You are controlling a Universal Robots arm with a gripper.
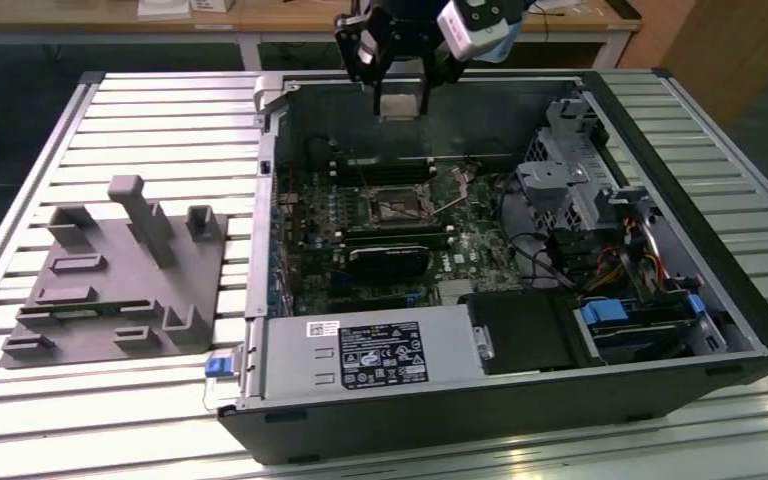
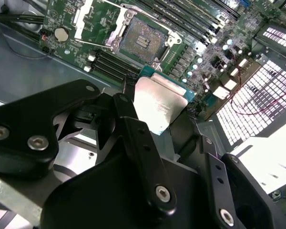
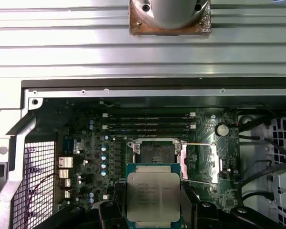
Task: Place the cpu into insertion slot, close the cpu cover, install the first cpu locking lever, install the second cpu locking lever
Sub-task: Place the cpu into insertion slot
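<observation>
My gripper (image 1: 399, 100) hangs over the far wall of the open computer case, shut on the cpu (image 2: 159, 107), a flat square chip with a silvery top held by its edges. In the first wrist view the cpu (image 3: 153, 198) sits between the black fingers (image 3: 107, 212), just short of the insertion slot (image 3: 155, 151). The insertion slot (image 1: 395, 203) is a bare dark square socket on the green board; it also shows in the second wrist view (image 2: 142, 40). The cpu cover (image 3: 199, 162) stands swung open beside the socket, with thin lever rods (image 3: 200, 143) lifted free.
Long black memory slots (image 3: 148, 121) run beside the socket. A silver-grey power-supply box (image 1: 357, 352) fills the case's near side, with a drive cage (image 1: 578, 190) and cables on the exterior view's right. A grey fixture plate (image 1: 117, 275) lies on the slatted table at the left.
</observation>
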